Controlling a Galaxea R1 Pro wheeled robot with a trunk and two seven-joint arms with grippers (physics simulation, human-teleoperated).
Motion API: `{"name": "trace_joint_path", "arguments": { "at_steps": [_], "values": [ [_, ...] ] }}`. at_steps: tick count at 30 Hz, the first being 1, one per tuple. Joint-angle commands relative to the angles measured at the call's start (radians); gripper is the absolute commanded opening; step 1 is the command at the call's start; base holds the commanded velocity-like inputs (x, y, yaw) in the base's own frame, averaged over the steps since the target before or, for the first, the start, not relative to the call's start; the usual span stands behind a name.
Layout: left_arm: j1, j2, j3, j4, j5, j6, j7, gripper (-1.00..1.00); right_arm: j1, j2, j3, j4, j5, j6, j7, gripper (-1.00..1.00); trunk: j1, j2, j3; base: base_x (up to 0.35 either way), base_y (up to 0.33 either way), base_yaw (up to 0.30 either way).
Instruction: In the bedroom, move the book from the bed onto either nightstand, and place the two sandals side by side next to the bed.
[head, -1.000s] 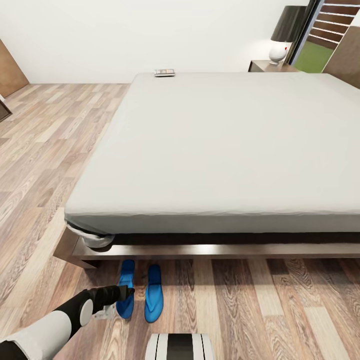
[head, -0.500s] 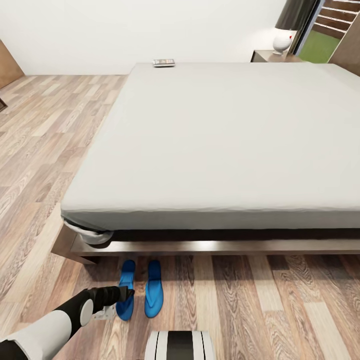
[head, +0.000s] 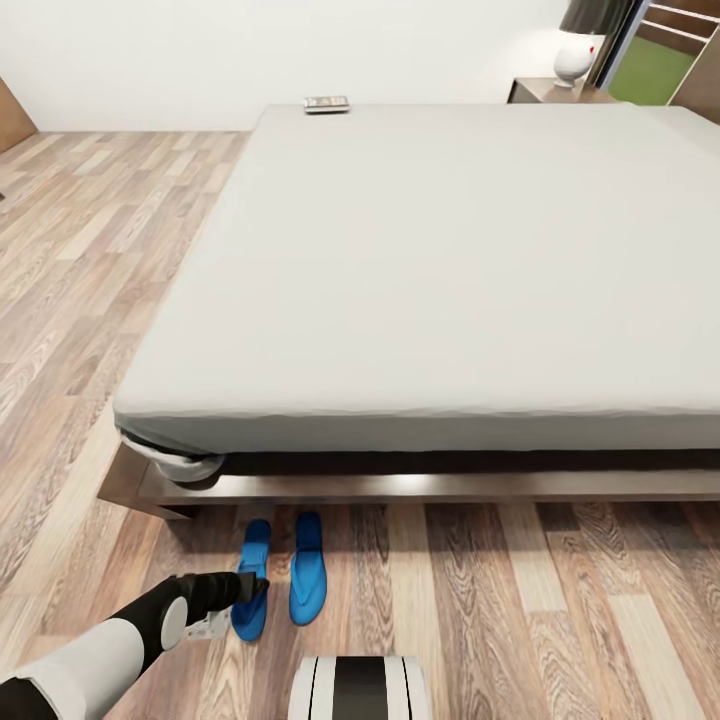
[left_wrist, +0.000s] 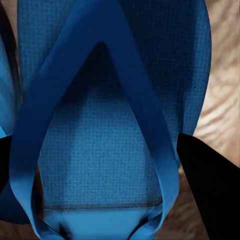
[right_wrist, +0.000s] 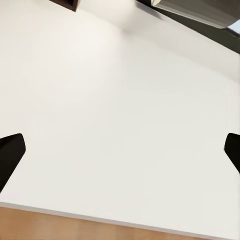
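Note:
Two blue sandals lie side by side on the floor by the bed's near edge: the left sandal (head: 251, 585) and the right sandal (head: 308, 567). My left gripper (head: 258, 590) is closed on the left sandal (left_wrist: 110, 110), its dark fingertips (left_wrist: 210, 190) on both sides of the strap. The book (head: 327, 104) lies on the far left corner of the grey bed (head: 430, 260). A dark nightstand (head: 545, 92) stands beyond the bed's far right side. My right gripper (right_wrist: 120, 155) is open, facing a white wall.
A lamp (head: 582, 40) with a white base and dark shade stands on the nightstand. Wood plank floor (head: 90, 260) runs along the bed's left side and in front of it. My own base (head: 358, 690) shows at the bottom edge.
The whole view has shifted, so the bed and book sit slightly higher in the picture. The left sandal and my left gripper keep the same places relative to each other.

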Motion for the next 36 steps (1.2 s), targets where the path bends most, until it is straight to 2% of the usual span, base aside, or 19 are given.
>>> {"name": "trace_joint_path", "arguments": {
  "at_steps": [1,5,18,23,36],
  "values": [
    [0.000,0.001,0.000,-0.002,-0.010,-0.004,0.004,-1.00,0.000,0.000,0.003,0.001,-0.003,-0.001,-0.002,1.00,0.000,0.000,-0.004,0.000,0.000,0.000],
    [-0.001,0.001,-0.001,-0.002,-0.010,-0.005,0.004,-1.00,0.000,0.000,0.003,0.001,-0.003,-0.001,-0.002,1.00,0.002,-0.001,-0.020,0.000,0.000,0.000],
    [-0.027,0.001,-0.001,-0.001,-0.010,-0.006,0.004,-1.00,0.000,0.000,0.004,0.001,-0.003,-0.001,-0.003,1.00,0.002,-0.001,-0.020,0.000,0.000,0.000],
    [-0.039,0.000,-0.001,0.000,-0.010,-0.011,0.005,-1.00,0.000,0.000,0.005,0.001,-0.002,-0.001,-0.003,1.00,0.004,-0.003,-0.039,0.000,0.000,0.000],
    [-0.056,-0.003,-0.027,-0.002,-0.010,-0.015,0.005,-1.00,0.000,0.000,0.005,0.003,-0.002,-0.001,-0.003,1.00,0.004,-0.003,-0.039,0.000,0.000,0.000]
  ]
}}
